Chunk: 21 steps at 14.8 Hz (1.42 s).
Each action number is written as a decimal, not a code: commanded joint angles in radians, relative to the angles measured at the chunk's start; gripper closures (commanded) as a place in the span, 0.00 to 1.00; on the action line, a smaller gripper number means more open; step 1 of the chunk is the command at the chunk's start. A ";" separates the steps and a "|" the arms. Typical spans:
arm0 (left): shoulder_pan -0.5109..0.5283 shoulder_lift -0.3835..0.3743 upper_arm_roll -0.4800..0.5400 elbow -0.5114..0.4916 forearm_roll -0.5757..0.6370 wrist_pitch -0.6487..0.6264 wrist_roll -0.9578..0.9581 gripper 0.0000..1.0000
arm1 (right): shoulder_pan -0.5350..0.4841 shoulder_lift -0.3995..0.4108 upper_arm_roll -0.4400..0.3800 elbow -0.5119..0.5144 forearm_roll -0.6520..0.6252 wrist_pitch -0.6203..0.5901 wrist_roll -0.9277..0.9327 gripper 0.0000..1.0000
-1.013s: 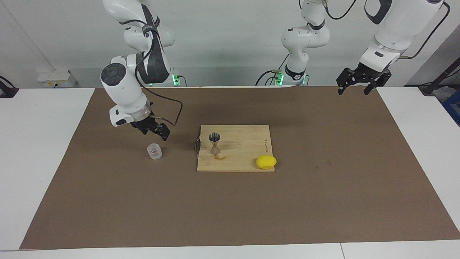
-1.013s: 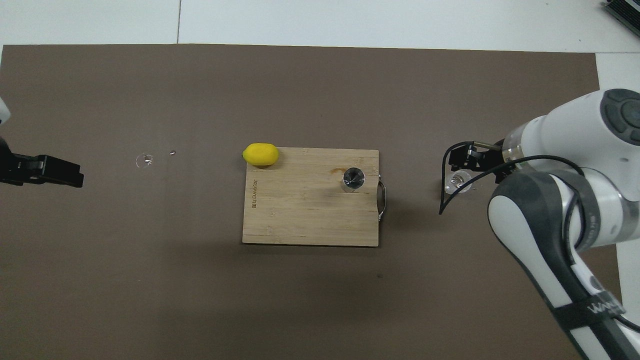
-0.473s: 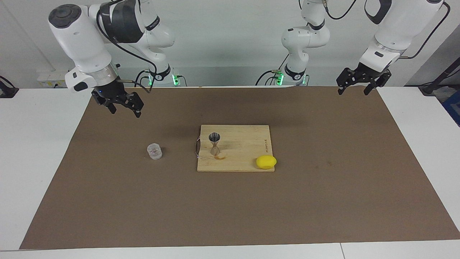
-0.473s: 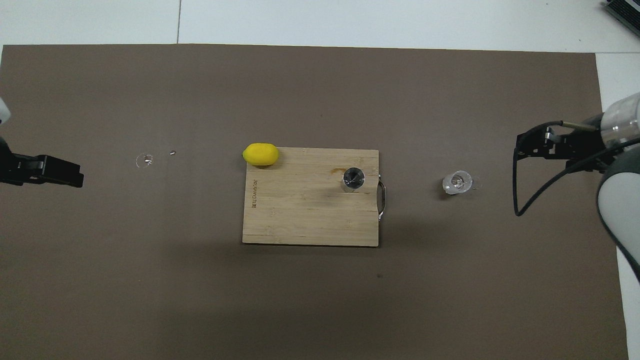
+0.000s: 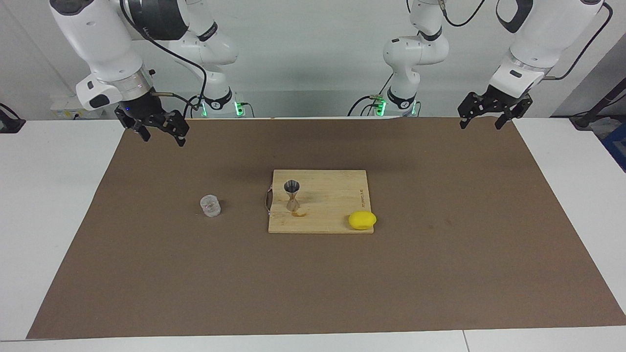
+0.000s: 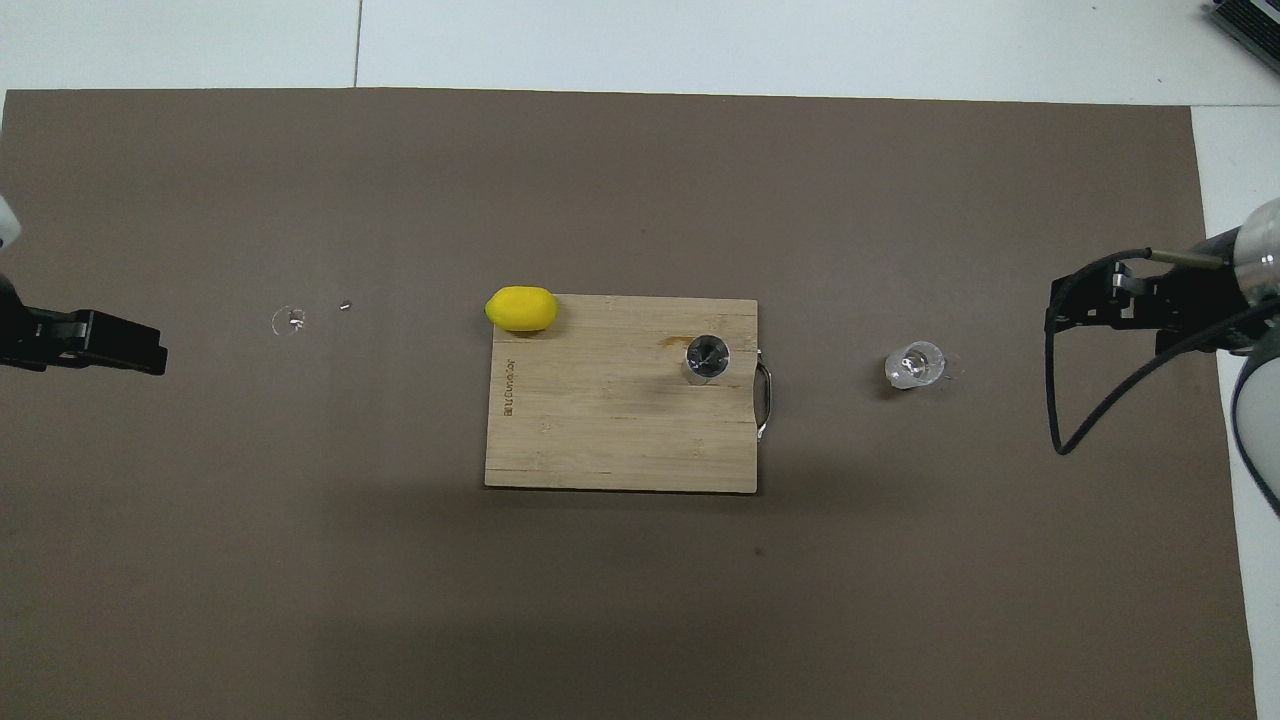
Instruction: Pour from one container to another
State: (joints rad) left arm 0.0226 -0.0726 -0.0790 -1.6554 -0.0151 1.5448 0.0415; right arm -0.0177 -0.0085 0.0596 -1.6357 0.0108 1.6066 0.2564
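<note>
Facing view: the right gripper (image 5: 159, 131) hangs empty, fingers spread, above the mat's corner at its own end. The glass tumbler (image 5: 210, 206) stands upright on the brown mat (image 5: 440, 264), beside the cutting board (image 5: 332, 195) carrying the jigger (image 5: 292, 195) and lemon (image 5: 362, 220). The left gripper (image 5: 490, 115) waits, fingers apart.

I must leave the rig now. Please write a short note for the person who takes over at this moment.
Right gripper: open, empty, raised over the mat's corner at its own end.
Left gripper: open, empty, waiting at its end.
Glass tumbler: upright on the mat beside the cutting board.
Jigger: upright on the board.
Whether the pour is done cannot be told; nothing is held.
</note>
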 commanded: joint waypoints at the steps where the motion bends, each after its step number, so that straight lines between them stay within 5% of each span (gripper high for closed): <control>1: 0.016 -0.007 -0.010 -0.001 0.000 -0.012 0.015 0.00 | -0.002 -0.013 0.012 -0.006 -0.070 -0.014 -0.055 0.00; 21: 0.016 -0.007 -0.010 -0.001 0.000 -0.012 0.015 0.00 | -0.004 -0.016 0.019 -0.009 -0.025 -0.027 -0.106 0.00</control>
State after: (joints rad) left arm 0.0226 -0.0726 -0.0790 -1.6554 -0.0151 1.5447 0.0415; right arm -0.0147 -0.0092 0.0737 -1.6357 -0.0293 1.5846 0.1626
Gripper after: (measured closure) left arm 0.000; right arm 0.000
